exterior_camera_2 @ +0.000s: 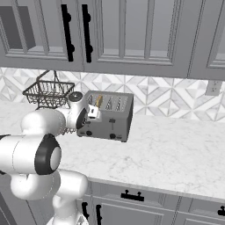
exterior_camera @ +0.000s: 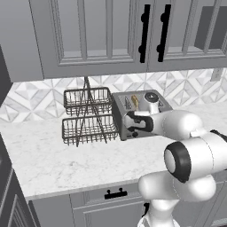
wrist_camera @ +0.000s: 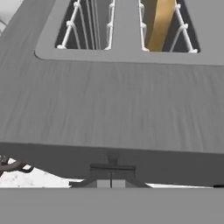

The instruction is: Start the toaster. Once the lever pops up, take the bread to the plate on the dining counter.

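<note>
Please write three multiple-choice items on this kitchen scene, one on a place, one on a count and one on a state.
1. Where does the wire basket rack stand in the left base view?
A. left of the toaster
B. on top of the toaster
C. right of the toaster

2. How many tiers does the rack have?
A. one
B. two
C. four

3. Where is the bread now?
A. lying on the counter
B. standing in a toaster slot
C. held between the fingers

Answers:
1 A, the rack sits beside the toaster's left side on the counter.
2 B, two baskets hang one above the other.
3 B, the hand view shows the tan slice upright in the right-hand slot.
</note>
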